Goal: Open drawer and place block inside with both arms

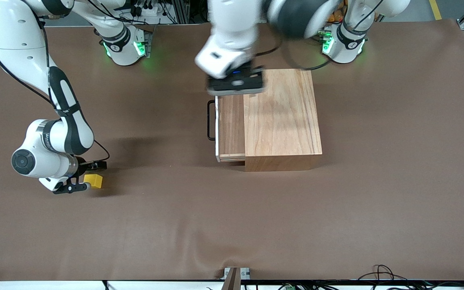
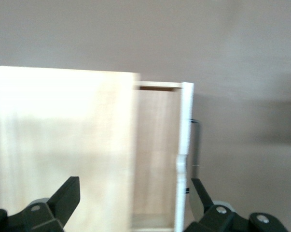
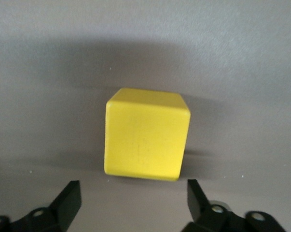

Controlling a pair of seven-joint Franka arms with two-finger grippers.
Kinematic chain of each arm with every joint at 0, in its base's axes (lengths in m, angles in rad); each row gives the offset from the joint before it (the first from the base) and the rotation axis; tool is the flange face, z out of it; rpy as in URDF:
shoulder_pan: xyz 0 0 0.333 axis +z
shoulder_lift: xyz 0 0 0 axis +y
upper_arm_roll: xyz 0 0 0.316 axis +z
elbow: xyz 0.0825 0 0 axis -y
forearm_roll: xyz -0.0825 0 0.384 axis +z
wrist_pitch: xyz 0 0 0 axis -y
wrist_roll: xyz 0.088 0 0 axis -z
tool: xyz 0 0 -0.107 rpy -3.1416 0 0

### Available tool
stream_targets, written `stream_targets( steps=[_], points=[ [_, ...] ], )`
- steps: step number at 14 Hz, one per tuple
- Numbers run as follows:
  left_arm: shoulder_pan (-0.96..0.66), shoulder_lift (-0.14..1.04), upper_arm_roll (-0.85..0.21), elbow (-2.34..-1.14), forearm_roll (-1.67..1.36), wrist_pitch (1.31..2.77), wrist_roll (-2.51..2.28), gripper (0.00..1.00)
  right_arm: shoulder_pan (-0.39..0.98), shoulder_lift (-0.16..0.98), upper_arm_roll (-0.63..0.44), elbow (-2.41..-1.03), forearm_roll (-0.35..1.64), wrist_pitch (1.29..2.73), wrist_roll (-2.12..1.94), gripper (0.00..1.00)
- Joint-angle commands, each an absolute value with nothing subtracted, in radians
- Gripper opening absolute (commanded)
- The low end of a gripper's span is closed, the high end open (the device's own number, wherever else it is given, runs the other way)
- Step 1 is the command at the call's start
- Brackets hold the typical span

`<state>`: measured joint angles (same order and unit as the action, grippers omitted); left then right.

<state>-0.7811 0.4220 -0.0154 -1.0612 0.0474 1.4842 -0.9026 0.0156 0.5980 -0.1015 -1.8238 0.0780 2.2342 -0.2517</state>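
Note:
The wooden box (image 1: 282, 117) stands mid-table. Its drawer (image 1: 230, 127) is pulled partly out toward the right arm's end, with the black wire handle (image 1: 210, 121) on its pale front panel. My left gripper (image 1: 236, 85) is open and empty, up over the drawer's end farthest from the front camera. The left wrist view shows the box top (image 2: 63, 145), the drawer (image 2: 157, 154) and the left gripper (image 2: 134, 193). The yellow block (image 1: 93, 181) sits on the table at the right arm's end. My right gripper (image 1: 96, 175) is low and open. The block (image 3: 145, 135) lies just ahead of the right gripper (image 3: 134, 193), untouched.
A brown cloth covers the table (image 1: 256, 225). The arms' green-lit bases (image 1: 125, 46) stand along the edge farthest from the front camera. Loose cables (image 1: 381, 274) lie at the near edge. The drawer's inside shows bare wood.

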Motion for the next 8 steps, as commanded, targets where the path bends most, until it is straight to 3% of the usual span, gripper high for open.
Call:
stream_targets(
  steps=[1,8],
  points=[
    [-0.643,0.280,-0.025,-1.161,0.069,1.387,-0.868,1.00,0.002,0.584,-0.094,-1.844,0.119,2.255,-0.261,0.77],
    [-0.150,0.065,-0.031,-1.385,0.058,1.390,-0.407,1.00,0.000,0.601,-0.095,-1.830,0.146,2.345,-0.285,0.81]
  ],
)
